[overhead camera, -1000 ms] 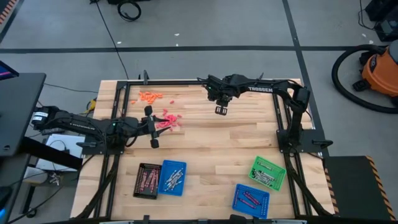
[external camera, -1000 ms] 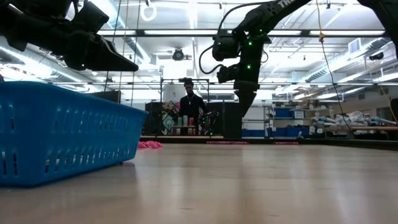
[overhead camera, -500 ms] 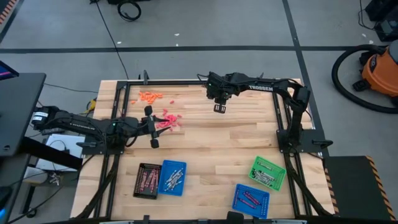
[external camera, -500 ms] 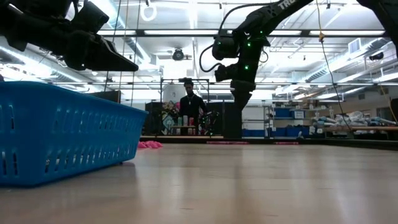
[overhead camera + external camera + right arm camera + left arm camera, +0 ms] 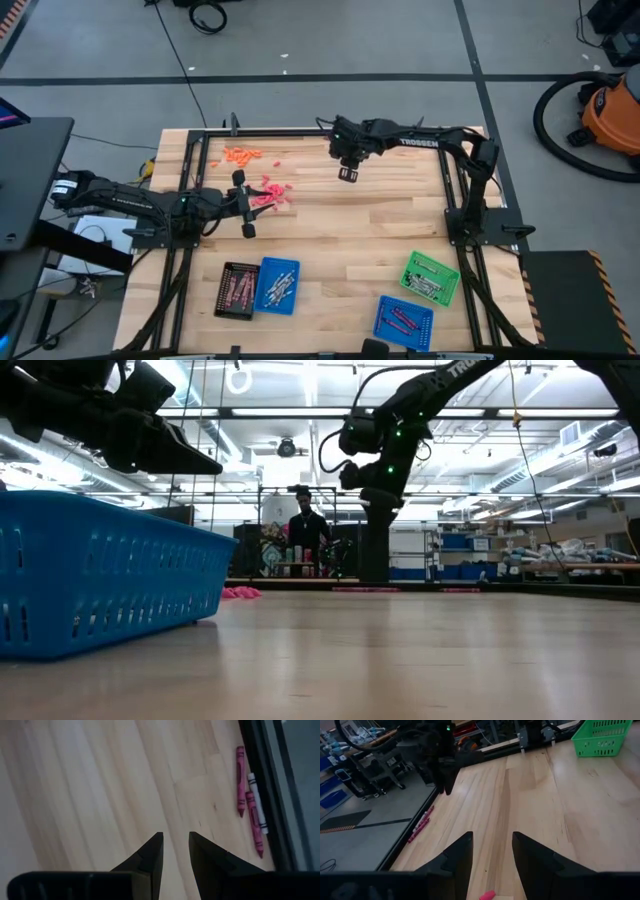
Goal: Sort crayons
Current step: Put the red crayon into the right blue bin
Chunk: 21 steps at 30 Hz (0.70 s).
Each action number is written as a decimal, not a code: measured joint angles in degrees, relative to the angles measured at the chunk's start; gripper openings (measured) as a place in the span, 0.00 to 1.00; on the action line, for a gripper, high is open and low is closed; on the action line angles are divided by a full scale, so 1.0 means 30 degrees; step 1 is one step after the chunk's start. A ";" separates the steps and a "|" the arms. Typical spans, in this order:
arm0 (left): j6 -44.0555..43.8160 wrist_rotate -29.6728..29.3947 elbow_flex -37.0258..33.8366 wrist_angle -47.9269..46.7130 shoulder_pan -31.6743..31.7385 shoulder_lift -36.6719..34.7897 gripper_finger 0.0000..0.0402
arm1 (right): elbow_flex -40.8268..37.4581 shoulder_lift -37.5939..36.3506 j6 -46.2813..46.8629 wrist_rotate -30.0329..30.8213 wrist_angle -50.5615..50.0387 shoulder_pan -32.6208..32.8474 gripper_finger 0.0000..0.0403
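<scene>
Now the right pincer [image 5: 347, 175] is hanging open and empty over the table [image 5: 350, 230], near the pink crayons [image 5: 270, 192], maybe for picking. The left pincer [image 5: 243, 203] is waiting open beside them.

Loose crayons [image 5: 257, 175] at table's [image 5: 340, 240] far-left; trays [image 5: 278, 285] along near edge.

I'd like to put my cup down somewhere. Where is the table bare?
The wide middle is bare wood, between the pink crayons and the green tray. Crowded: the far left corner with orange crayons, and the near edge with the blue trays.
</scene>
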 joint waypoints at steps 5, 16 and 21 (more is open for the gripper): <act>0.0007 0.0002 0.0000 0.0063 -0.0007 0.0000 0.37 | -0.0371 0.0400 0.2478 -0.0185 0.1427 0.0094 0.25; 0.0532 0.0002 0.0015 0.1020 0.0036 0.0000 0.37 | 0.3160 0.4102 0.4401 0.1187 0.2000 -0.0245 0.25; 0.0522 0.0002 0.0015 0.1006 0.0044 0.0000 0.37 | 0.6298 0.6142 0.5111 0.0621 -0.0330 -0.1436 0.25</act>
